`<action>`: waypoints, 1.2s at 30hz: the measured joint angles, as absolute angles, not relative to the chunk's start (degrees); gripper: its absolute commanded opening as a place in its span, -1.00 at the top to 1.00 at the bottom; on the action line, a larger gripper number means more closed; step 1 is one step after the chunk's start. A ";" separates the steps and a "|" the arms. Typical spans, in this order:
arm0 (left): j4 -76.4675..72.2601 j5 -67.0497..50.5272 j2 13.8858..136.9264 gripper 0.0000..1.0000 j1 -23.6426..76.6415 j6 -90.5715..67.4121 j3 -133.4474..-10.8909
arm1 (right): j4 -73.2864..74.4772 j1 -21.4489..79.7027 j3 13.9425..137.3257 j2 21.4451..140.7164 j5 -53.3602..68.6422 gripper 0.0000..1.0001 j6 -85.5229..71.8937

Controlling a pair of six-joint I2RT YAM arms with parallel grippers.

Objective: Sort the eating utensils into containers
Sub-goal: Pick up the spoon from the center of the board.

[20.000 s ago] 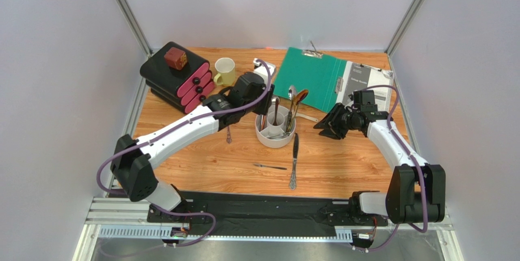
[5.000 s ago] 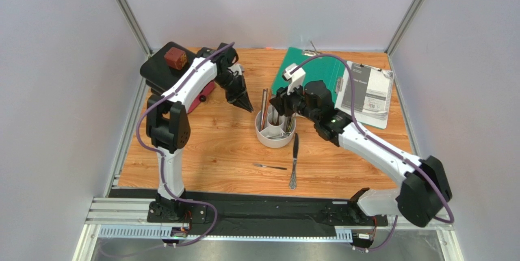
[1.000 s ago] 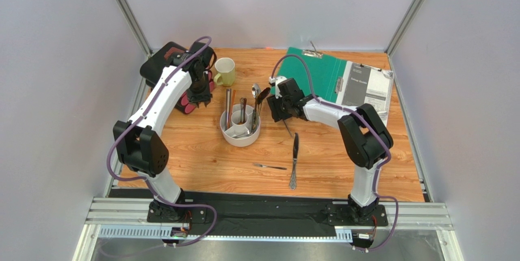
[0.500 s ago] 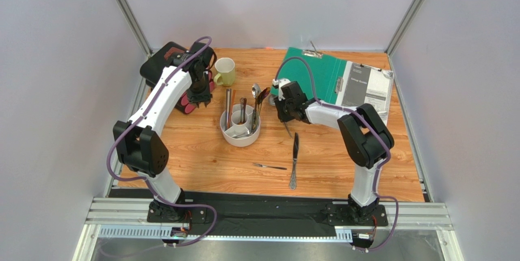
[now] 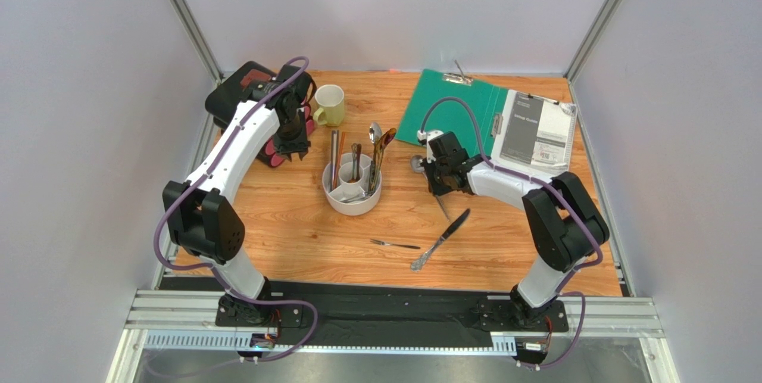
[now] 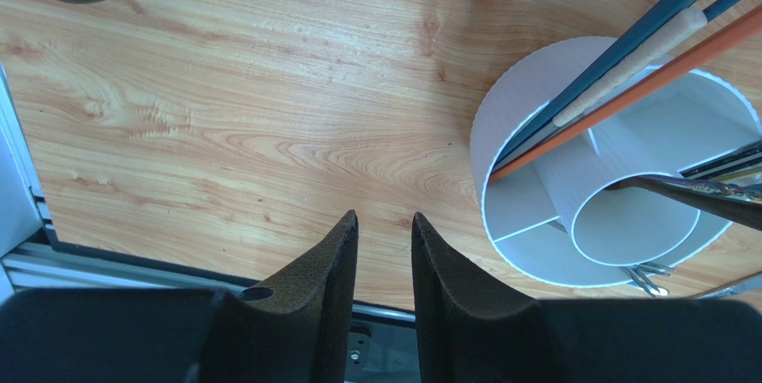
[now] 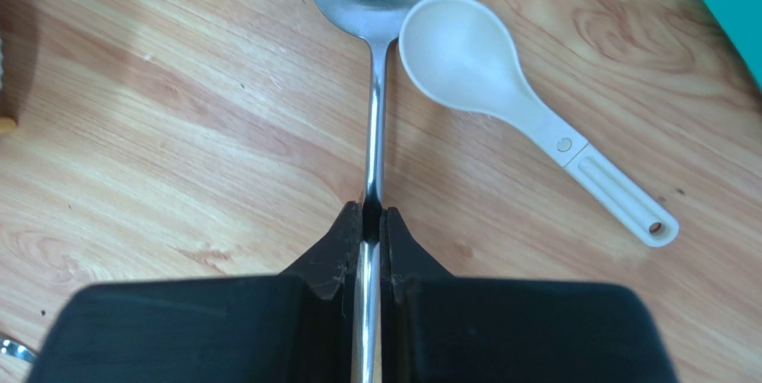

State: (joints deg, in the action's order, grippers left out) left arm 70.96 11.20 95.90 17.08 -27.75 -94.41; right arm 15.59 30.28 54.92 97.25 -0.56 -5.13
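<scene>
A wooden tabletop [image 5: 295, 240] carries a green folder [image 5: 452, 115] at its far right corner and a black-and-pink case [image 5: 234, 95] at its far left corner. Near the middle, slightly left, stands the round white holder [image 5: 351, 202], its partitions dividing it into compartments. Chopsticks [image 6: 626, 52] in blue, cream and orange lean in one compartment, while spoons [image 5: 376, 146] and other handles rise from another. A pale yellow mug [image 5: 328, 104] sits by the far edge, between case and holder.

The left gripper [image 6: 385, 222] hangs above bare wood between case and holder, its fingers slightly parted with nothing between them. Right of the holder, the right gripper [image 7: 373, 209] is pressed together on the handle of a silver spoon [image 7: 375, 115]. That spoon rests on the wood.

A knife [image 5: 441, 240] lies diagonally toward the near edge. A white plastic spoon [image 7: 528, 119] lies just beside the silver spoon's bowl. A small fork [image 5: 395, 244] lies just left of the knife.
</scene>
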 measured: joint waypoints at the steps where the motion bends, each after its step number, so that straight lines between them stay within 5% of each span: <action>1: 70.94 11.03 95.79 0.31 17.08 -27.75 -94.24 | 17.12 30.28 55.22 96.64 -1.13 1.00 -5.04; 36: 67.02 4.80 94.78 0.27 17.08 -27.03 -93.06 | 45.54 30.09 71.90 70.72 0.38 1.00 -5.89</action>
State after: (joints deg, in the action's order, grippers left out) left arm 67.02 4.80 94.78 17.08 -27.03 -93.06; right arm 45.54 30.09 71.90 70.72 0.38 -5.89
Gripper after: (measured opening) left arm 0.361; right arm 0.053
